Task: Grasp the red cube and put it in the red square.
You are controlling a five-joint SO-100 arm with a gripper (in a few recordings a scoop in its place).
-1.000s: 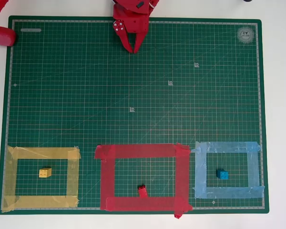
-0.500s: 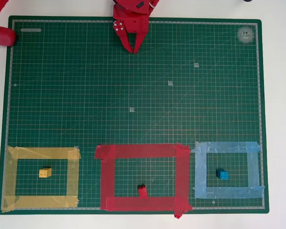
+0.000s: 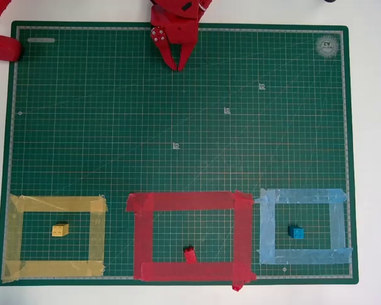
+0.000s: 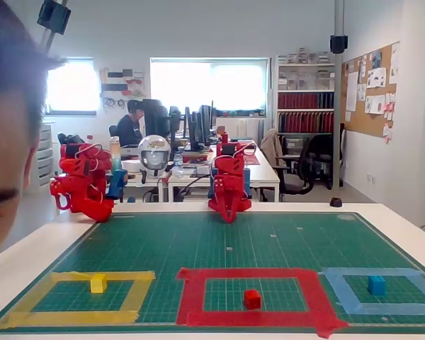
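The claw (image 3: 177, 63) sits at the far edge of the green mat (image 3: 178, 127), its fingers pinched together with nothing between them. The red cube (image 3: 190, 254) lies well apart from it, directly across the mat, already inside the red square (image 3: 181, 201) and close to that frame's outer strip. The job looks done; the best move is likely to stay parked. The yellow frame (image 3: 56, 204) holds a yellow cube (image 3: 60, 230); the light-blue frame (image 3: 301, 196) holds a blue cube (image 3: 296, 232).
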